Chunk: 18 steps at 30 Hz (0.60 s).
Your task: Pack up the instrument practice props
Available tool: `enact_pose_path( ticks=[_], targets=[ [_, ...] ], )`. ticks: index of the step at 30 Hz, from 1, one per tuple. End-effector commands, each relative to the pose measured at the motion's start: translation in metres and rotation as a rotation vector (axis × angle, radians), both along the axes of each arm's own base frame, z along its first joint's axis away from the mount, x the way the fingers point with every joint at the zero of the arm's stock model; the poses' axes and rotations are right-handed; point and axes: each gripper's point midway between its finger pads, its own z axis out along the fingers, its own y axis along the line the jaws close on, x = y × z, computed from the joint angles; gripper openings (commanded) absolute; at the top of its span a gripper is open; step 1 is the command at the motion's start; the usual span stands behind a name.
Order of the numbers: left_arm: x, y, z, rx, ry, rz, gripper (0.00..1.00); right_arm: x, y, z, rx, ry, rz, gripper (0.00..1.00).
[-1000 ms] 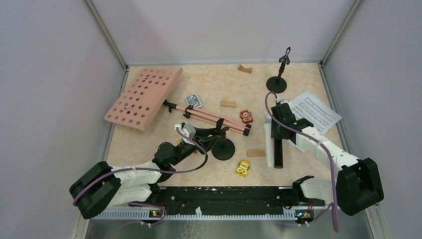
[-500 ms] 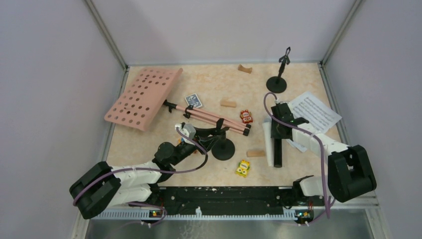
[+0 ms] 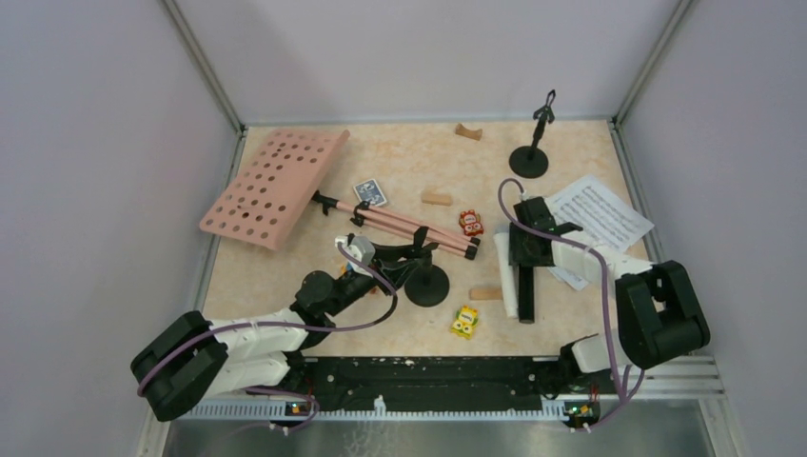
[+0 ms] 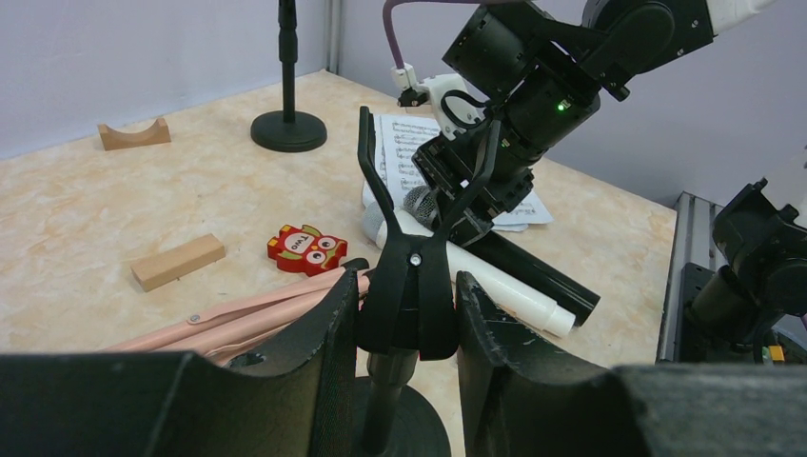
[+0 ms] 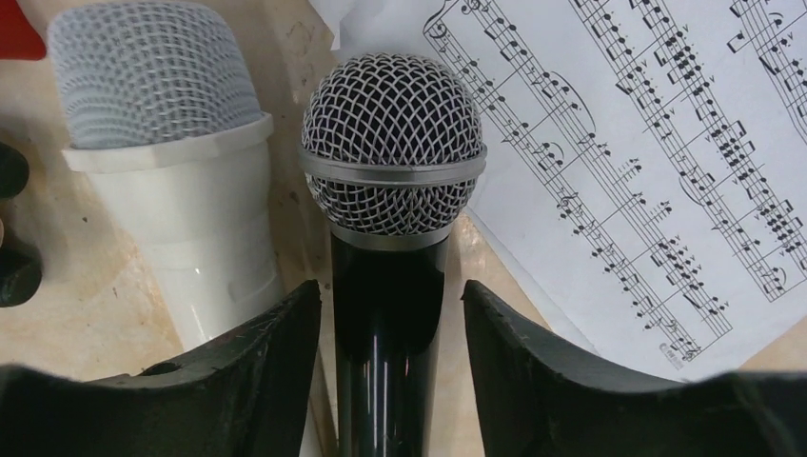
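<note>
Nothing looks packed yet. Your left claw [image 4: 407, 290] pinches a mic holder [image 4: 411, 262] near 6 o'clock. Your right claw [image 5: 390, 314], spread, straddles the dark microphone [image 5: 392, 152] at 3 o'clock, beside the white microphone [image 5: 157, 76]. The pink stand [image 3: 276, 186] lies at 10 o'clock.

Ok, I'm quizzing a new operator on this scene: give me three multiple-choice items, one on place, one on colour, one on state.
1. Where does the upright mic holder stand?
A) at the far side, beyond the sheet music
B) at the near left corner
C) between the arm bases

2. What colour is the microphone that the right gripper straddles?
A) white
B) black
C) pink

3. How is the pink music desk?
A) upright on its tripod
B) lying down, legs bundled together
C) lifted by an arm

1 A: its base sits by the far edge.
2 B: black body, silver mesh.
3 B: it lies flat in the top view.
</note>
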Motion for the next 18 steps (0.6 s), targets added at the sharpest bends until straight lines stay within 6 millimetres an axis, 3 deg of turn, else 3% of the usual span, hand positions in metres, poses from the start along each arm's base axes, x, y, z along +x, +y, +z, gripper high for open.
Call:
enact_pose_path(
  ticks=[1, 4, 6, 10, 14, 18],
  targets=[
    [0.004, 0.0, 0.01, -0.008, -0.013, 0.013, 0.28, 0.013, 0.003, 0.028, 0.028, -0.06, -0.008, 0.59],
    [0.004, -0.001, 0.011, -0.004, -0.014, 0.009, 0.39, 0.016, 0.003, 0.056, 0.04, -0.124, -0.011, 0.64],
    [0.003, -0.002, 0.013, -0.002, -0.021, 0.004, 0.51, 0.021, 0.005, 0.078, 0.058, -0.193, 0.013, 0.65],
    [0.002, -0.003, 0.018, -0.002, -0.034, -0.006, 0.64, 0.028, 0.024, 0.127, 0.175, -0.383, 0.114, 0.67],
    [0.002, -0.001, 0.027, -0.024, -0.046, 0.004, 0.8, 0.021, 0.071, 0.171, 0.403, -0.607, 0.351, 0.67],
    [0.002, 0.003, 0.038, -0.034, -0.061, 0.017, 0.96, -0.013, 0.12, 0.208, 0.612, -0.875, 0.671, 0.68]
  ],
)
